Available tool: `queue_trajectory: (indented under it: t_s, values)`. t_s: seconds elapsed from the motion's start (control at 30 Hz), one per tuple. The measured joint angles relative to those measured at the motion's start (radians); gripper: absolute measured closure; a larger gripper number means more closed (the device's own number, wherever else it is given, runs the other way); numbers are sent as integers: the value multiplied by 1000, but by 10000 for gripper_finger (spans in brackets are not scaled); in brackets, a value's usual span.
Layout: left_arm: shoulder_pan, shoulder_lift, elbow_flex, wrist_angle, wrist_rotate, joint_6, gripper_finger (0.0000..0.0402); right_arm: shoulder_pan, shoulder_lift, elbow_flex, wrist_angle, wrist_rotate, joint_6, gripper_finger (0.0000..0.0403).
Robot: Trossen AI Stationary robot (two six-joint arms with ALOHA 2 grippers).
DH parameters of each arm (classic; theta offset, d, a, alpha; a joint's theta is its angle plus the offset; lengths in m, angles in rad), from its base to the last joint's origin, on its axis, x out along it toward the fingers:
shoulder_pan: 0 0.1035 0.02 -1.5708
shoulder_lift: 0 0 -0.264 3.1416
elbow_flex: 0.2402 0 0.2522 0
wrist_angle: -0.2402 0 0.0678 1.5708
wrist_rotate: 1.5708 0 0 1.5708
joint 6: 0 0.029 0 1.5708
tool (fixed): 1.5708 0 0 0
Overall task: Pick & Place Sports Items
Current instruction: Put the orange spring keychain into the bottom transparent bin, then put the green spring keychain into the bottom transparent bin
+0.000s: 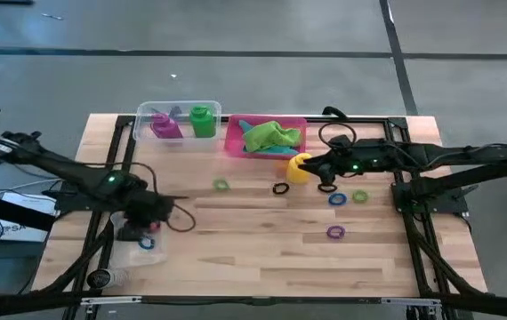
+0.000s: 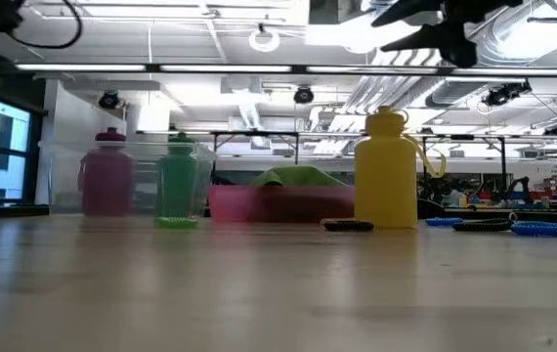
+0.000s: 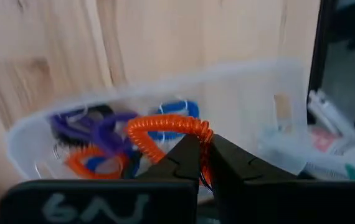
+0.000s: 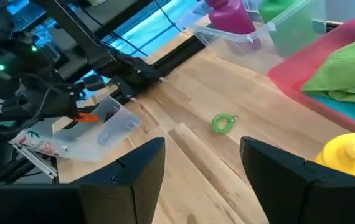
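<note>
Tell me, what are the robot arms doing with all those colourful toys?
They are sorting small sports things on a wooden table. The left claw pinches an orange coil ring over a clear tub that already has coloured rings inside. The right claw is open beside the yellow bottle. The purple bottle and green bottle stand in another clear tub at the back, and a green cloth lies in the pink tray. A few rings remain loose on the table.
</note>
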Motion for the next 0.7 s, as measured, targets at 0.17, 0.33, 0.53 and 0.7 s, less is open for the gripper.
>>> queue_trajectory:
  t_s: [0.17, 0.33, 0.53, 0.7]
  values:
    - [-66, 0, 0, -46, -1, 0, 398, 0, 0, 0, 28, 4, -2, 239]
    - [-109, 0, 0, -66, -71, -14, 393, 0, 0, 0, 35, 56, -4, 239]
    - [-116, 0, 0, -71, -105, -75, 313, 0, 0, 0, 35, 57, -4, 239]
    - [-112, 0, 0, -71, -107, -78, 236, 0, 0, 0, 35, 62, -4, 239]
